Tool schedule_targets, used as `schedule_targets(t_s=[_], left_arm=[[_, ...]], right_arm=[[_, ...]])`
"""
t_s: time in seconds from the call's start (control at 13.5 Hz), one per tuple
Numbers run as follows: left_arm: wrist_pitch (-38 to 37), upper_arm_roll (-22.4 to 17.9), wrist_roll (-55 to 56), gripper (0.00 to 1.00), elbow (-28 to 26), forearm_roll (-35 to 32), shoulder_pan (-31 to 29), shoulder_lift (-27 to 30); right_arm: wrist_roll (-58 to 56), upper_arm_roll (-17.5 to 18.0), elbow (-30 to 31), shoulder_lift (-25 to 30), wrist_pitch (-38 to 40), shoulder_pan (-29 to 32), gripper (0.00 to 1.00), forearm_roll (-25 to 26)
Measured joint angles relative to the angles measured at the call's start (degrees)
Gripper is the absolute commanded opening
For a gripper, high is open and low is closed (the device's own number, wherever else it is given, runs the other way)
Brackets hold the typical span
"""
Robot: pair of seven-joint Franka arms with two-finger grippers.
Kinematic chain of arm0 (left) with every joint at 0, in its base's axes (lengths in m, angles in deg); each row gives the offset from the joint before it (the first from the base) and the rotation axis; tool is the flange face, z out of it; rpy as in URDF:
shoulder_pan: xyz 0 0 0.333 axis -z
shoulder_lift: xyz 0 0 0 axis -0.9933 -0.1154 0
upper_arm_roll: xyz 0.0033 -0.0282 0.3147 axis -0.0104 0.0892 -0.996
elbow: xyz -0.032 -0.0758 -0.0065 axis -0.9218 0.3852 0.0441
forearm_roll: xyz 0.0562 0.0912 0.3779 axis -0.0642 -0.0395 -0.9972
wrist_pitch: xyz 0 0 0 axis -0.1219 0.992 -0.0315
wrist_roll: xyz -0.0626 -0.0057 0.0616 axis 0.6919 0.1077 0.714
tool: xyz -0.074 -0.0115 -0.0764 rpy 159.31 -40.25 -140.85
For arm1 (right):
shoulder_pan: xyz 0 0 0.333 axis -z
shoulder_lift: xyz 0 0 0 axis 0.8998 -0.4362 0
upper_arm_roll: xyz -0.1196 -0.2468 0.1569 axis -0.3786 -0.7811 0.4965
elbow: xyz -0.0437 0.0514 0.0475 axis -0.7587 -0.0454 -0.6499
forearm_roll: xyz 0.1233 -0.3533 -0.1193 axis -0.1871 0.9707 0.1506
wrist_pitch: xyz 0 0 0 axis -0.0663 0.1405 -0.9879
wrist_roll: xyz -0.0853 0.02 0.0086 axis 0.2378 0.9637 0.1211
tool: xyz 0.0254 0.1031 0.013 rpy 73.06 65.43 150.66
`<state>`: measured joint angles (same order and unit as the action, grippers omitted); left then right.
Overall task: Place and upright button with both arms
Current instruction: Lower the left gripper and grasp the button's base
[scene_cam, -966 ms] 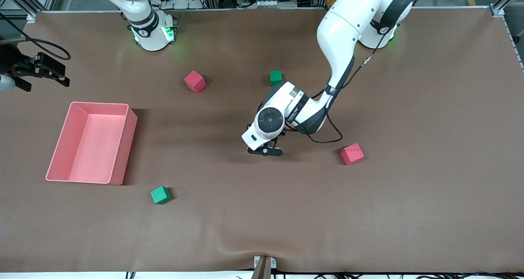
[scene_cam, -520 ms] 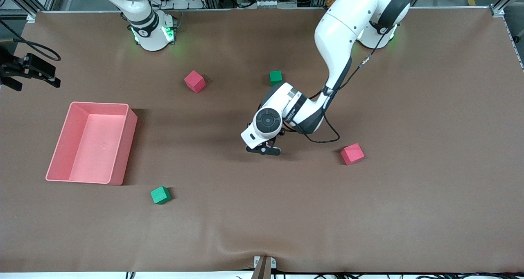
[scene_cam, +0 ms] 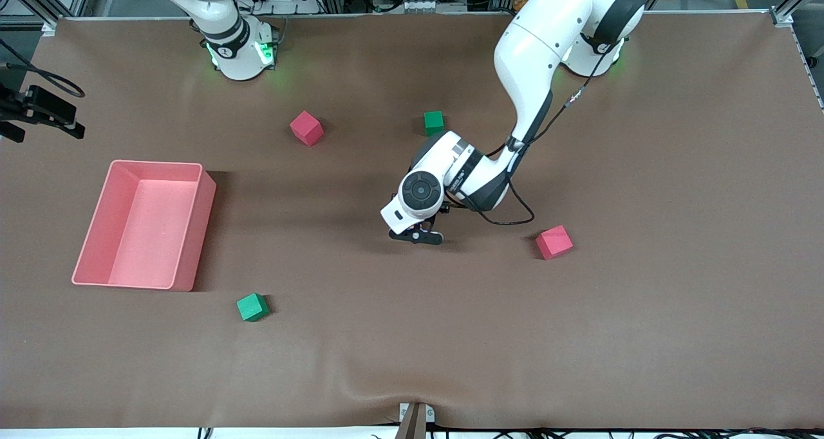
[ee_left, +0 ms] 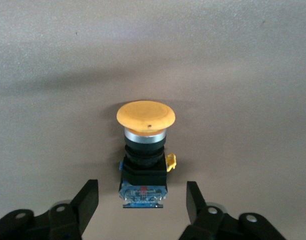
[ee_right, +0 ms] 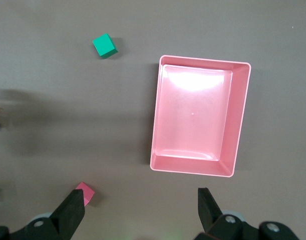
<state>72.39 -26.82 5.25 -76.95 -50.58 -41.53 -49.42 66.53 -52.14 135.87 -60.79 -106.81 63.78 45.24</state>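
Right gripper (scene_cam: 16,114): jaws wide, empty, waiting near the pink bin (scene_cam: 145,223) at its end of the surface (scene_cam: 644,329).
Button (ee_left: 144,152): lying on its side mid-surface, apparently untouched.
Left gripper (ee_left: 142,200): low, fingers (ee_left: 88,199) part open astride its base.

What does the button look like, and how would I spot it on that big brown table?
Find the left gripper lowered near the middle of the brown table; the button lies on its side between its open fingers. Unlike the plain red and green cubes around, it has a round orange cap on a short black body.
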Motion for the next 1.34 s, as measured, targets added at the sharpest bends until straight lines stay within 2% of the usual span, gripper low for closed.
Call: schedule_targets(t_s=[0.52,0.74,0.89,1.26,1.34], left_arm=[[0.03,-0.13,0.00,0.65,-0.13,0.00,0.00,-0.74],[0.04,-0.14,-0.01,0.55,0.04,0.00,0.01,-0.74],[0.05,-0.14,-0.01,0.53,0.14,0.00,0.01,-0.74],[0.05,-0.17,-0.01,0.23,0.26,0.00,0.01,-0.74],[0.05,-0.18,-0.01,0.21,0.28,0.00,0.01,-0.74]], right_arm=[[-0.05,-0.33,0.24,-0.31,-1.11,-0.90,1.00,0.00],[-0.05,-0.43,0.18,-0.04,2.42,-1.40,1.00,0.00],[-0.05,-1.03,0.11,0.57,4.02,-1.17,1.00,0.00],[0.00,-1.48,0.10,1.29,4.53,-0.14,1.00,0.00],[0.03,-1.49,0.10,1.29,4.53,-0.08,1.00,0.00]])
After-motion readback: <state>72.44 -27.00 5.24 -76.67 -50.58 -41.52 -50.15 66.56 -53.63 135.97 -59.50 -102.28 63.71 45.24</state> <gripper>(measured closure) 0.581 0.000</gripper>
